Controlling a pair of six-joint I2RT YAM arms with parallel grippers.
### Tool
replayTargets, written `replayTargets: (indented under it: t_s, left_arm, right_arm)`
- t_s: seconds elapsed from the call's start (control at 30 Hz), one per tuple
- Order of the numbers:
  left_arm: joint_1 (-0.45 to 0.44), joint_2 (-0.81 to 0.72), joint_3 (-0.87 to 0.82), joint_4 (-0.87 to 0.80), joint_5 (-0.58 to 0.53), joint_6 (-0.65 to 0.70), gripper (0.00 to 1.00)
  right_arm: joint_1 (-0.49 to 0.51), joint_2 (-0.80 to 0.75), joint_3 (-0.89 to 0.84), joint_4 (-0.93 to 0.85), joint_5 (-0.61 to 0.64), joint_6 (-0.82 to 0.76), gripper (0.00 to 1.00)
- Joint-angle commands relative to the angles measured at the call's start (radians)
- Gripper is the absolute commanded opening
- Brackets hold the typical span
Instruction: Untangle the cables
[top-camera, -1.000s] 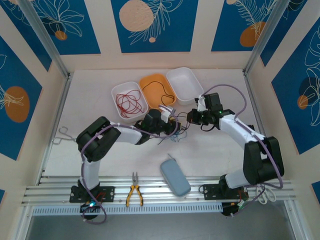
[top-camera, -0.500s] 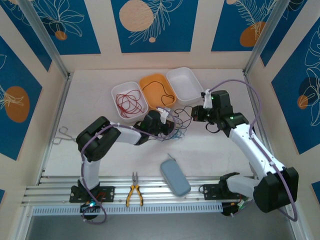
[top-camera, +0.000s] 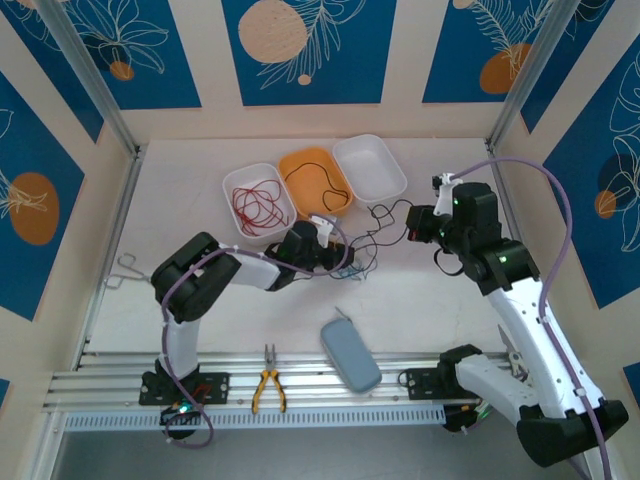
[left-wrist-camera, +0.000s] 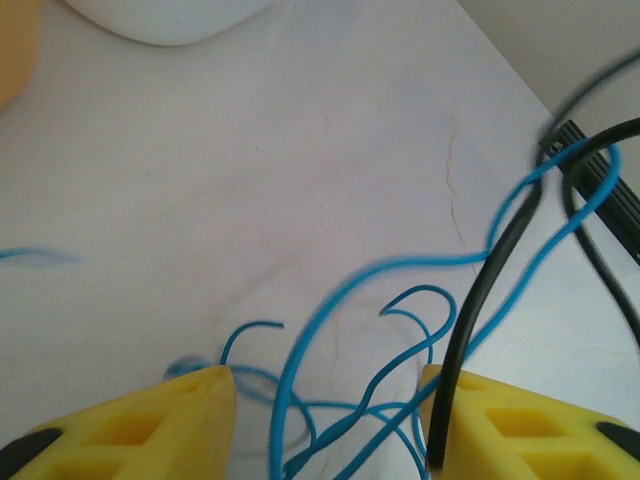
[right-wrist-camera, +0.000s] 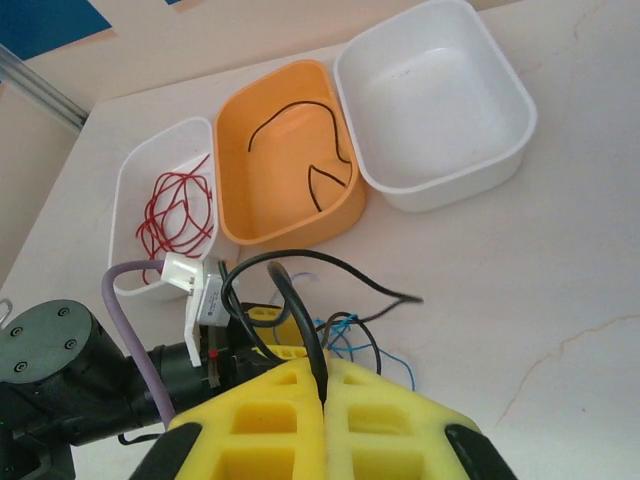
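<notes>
A tangle of light blue cables (top-camera: 356, 262) lies on the white table in front of the bins. My left gripper (top-camera: 341, 256) sits low over it and is open. In the left wrist view the blue cables (left-wrist-camera: 400, 265) loop loosely between its yellow fingers (left-wrist-camera: 330, 385), and a black cable (left-wrist-camera: 470, 320) runs along the right finger. My right gripper (top-camera: 413, 222) is raised at the right, shut on the black cable (top-camera: 385, 208). The right wrist view has that black cable (right-wrist-camera: 290, 262) arching out of the closed jaws (right-wrist-camera: 322, 368) toward the left gripper.
At the back, a white bin (top-camera: 227, 187) holds red cables (top-camera: 255, 205), an orange bin (top-camera: 312, 152) holds a black cable, and another white bin (top-camera: 400, 176) holds nothing. A grey-blue case (top-camera: 350, 355), pliers (top-camera: 268, 380) and metal forceps (top-camera: 122, 270) lie nearer the front rail.
My right arm has swung right and up, drawing the black cable out of the tangle. The left gripper stayed over the blue cables, closing and then opening again.
</notes>
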Motion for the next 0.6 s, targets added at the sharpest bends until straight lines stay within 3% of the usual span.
replayTargets:
  t_s: [0.0,0.07,0.3,0.47,0.57]
  left_arm:
    - [0.01,-0.08,-0.024,0.066,0.034,0.017,0.54]
    - [0.01,-0.122,-0.046,0.09,0.035,0.055,0.64]
    - [0.01,-0.254,-0.142,0.223,0.009,0.259,0.7]
    - [0.005,-0.262,-0.133,0.305,0.106,0.372,0.7]
    - [-0.003,-0.226,-0.104,0.369,0.151,0.373,0.66]
  right_arm:
    - [0.002,-0.016,0.01,-0.041,0.023,0.01,0.0]
    - [0.001,-0.02,0.011,-0.042,0.02,0.013,0.0]
    - [0.0,-0.022,0.02,-0.03,-0.02,0.031,0.0]
    - [0.0,-0.022,0.027,-0.018,-0.058,0.052,0.0]
    - [0.0,-0.023,0.027,-0.013,-0.075,0.061,0.0]
